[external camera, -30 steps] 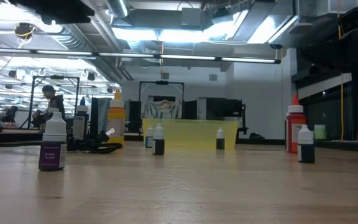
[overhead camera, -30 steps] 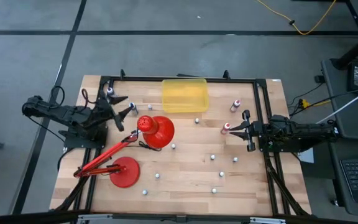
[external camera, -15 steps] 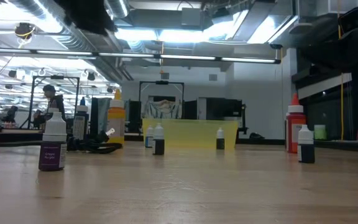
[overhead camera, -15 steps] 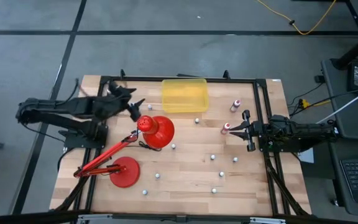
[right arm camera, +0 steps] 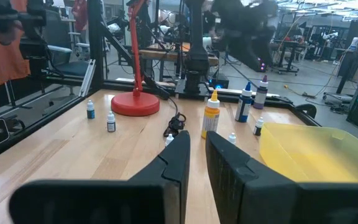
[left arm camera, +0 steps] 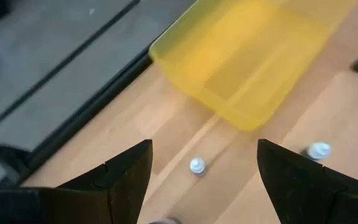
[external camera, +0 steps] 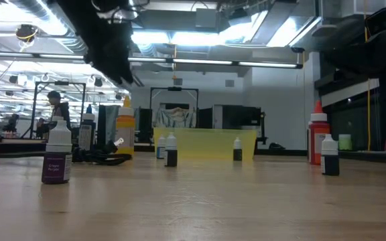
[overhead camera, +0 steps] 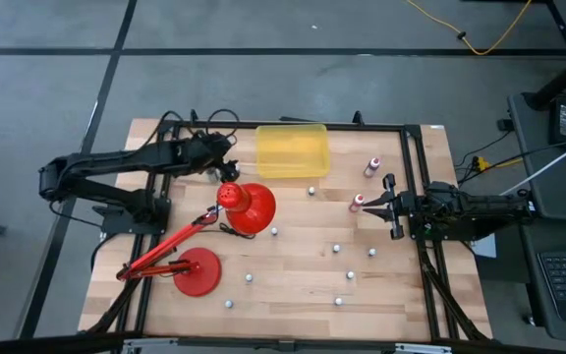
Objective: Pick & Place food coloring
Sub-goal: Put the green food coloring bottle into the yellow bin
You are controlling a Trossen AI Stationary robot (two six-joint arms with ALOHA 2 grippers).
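Note:
Several tiny food coloring bottles with white caps stand upright and scattered on the wooden table (overhead camera: 293, 285), for instance one (overhead camera: 311, 190) near the yellow bin (overhead camera: 291, 150) and one (overhead camera: 337, 249) mid-table. In the left wrist view, one bottle (left arm camera: 196, 165) stands between my fingers and the bin (left arm camera: 253, 56), and another (left arm camera: 319, 150) stands beside it. My left gripper (overhead camera: 226, 159) hovers open above the table just left of the bin, tipped downward, holding nothing. My right gripper (overhead camera: 393, 208) waits shut at the table's right side, level.
A red desk lamp stands on its base (overhead camera: 197, 271) with its head (overhead camera: 247, 205) just near of my left gripper. Taller bottles (overhead camera: 371, 165) stand at the far right, close to my right gripper. The low view shows a purple-labelled bottle (external camera: 57, 152) close by.
My left arm has swung from the table's left edge toward the right, up to the yellow bin, and its gripper has tipped downward. In the low view it has come lower and farther right at the upper left. No bottle has moved.

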